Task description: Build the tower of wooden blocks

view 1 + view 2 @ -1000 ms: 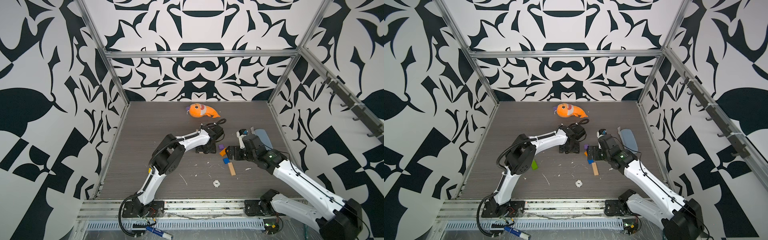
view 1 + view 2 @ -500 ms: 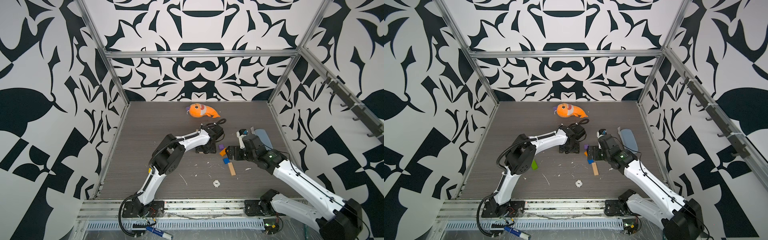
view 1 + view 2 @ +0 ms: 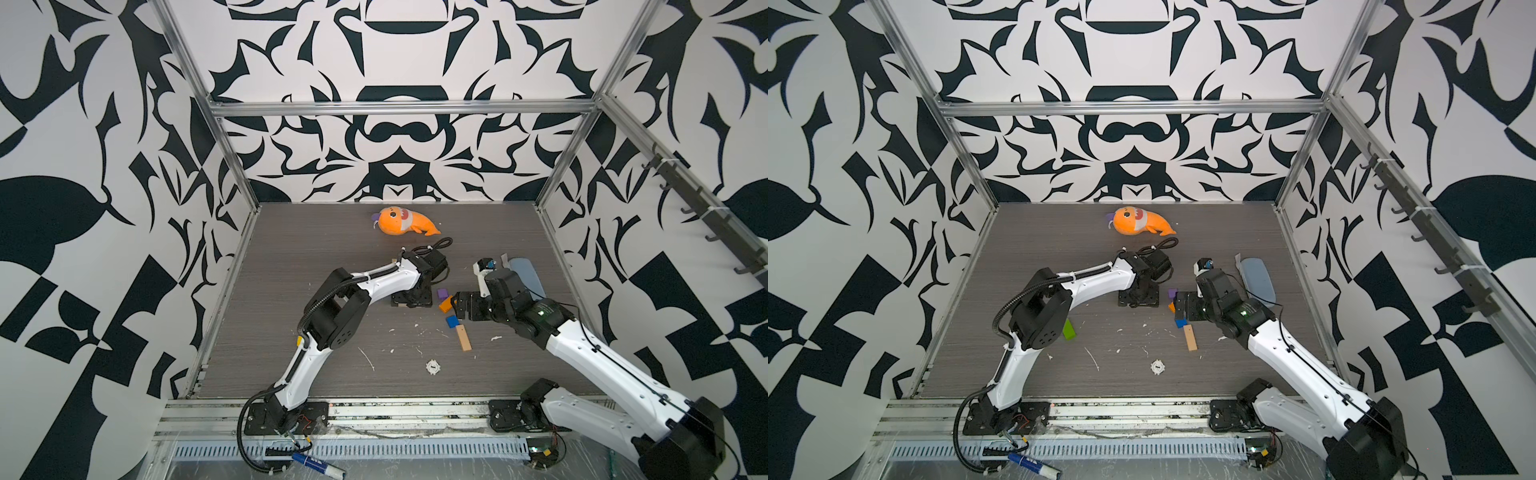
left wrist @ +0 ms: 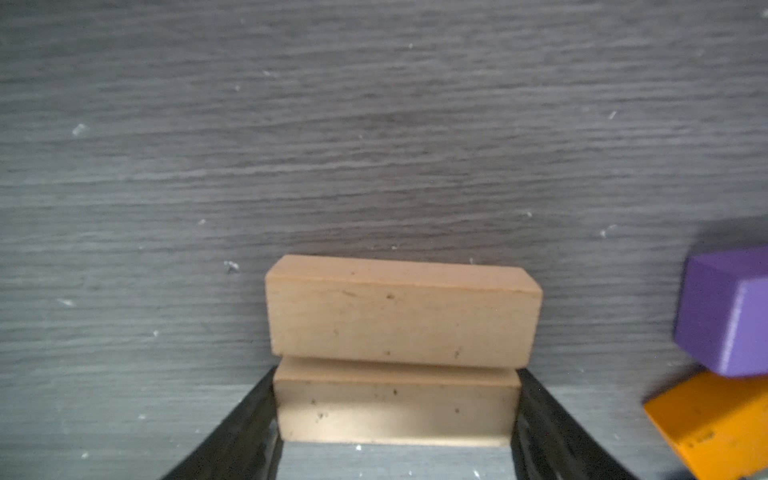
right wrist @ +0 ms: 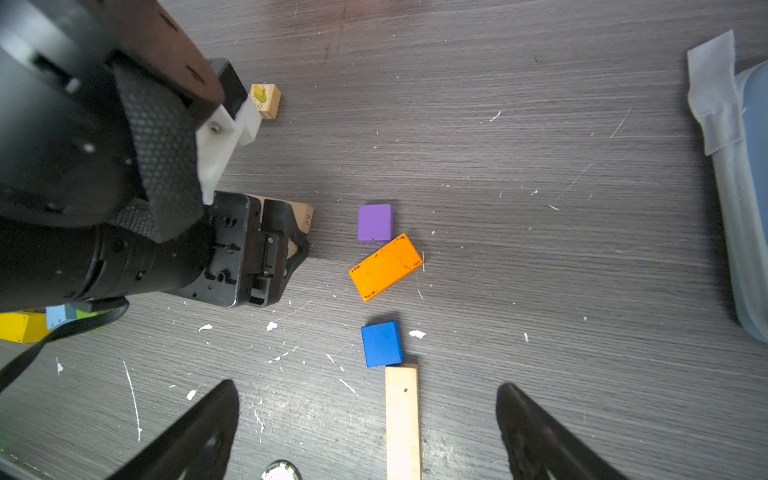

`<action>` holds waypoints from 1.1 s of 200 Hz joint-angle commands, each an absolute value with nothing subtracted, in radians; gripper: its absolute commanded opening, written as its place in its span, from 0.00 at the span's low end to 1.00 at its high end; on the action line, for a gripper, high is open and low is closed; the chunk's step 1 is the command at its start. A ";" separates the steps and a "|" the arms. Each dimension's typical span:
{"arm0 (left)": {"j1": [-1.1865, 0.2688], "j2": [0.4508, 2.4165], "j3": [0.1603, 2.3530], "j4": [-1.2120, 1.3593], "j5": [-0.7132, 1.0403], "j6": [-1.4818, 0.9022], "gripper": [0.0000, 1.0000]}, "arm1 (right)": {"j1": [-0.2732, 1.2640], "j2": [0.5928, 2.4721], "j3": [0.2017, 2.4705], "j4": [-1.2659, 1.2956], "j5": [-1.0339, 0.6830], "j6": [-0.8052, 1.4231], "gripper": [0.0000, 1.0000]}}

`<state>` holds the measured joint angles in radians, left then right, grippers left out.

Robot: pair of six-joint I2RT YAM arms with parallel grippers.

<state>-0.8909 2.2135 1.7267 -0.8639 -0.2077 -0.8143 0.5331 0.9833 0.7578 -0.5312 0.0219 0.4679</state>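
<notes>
My left gripper (image 3: 411,300) (image 3: 1138,300) is down at the table's middle, shut on a tan block (image 4: 397,401) whose ends touch both fingers. A second tan block (image 4: 403,316) lies tight against it on the far side. Just right of it are a purple cube (image 5: 375,222) (image 3: 443,293), an orange brick (image 5: 385,267) (image 3: 445,304), a blue cube (image 5: 381,343) (image 3: 452,321) and a long tan bar (image 5: 401,419) (image 3: 463,337). My right gripper (image 5: 370,419) (image 3: 458,305) hovers open over the bar's end. A green brick (image 3: 1069,330) lies by the left arm.
An orange plush fish (image 3: 403,222) lies at the back. A pale blue case (image 3: 525,274) sits at the right. A white disc (image 3: 433,367) lies near the front. A small picture cube (image 5: 266,99), a yellow block (image 5: 18,326) and a light-blue block (image 5: 60,316) lie beside the left arm.
</notes>
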 commanded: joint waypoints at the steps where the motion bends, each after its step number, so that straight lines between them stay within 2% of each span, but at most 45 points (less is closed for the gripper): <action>1: -0.882 2.251 1.706 -0.872 -0.252 -0.818 0.73 | 0.530 0.988 0.782 -0.536 0.025 0.463 1.00; 220: -0.870 2.257 1.689 -0.847 -0.261 -0.820 0.73 | 0.524 0.999 0.785 -0.545 0.021 0.459 1.00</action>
<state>-0.8799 2.2154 1.7260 -0.8253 -0.2249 -0.8112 0.5293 0.9985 0.7578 -0.5404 0.0216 0.4671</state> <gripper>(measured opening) 0.779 0.995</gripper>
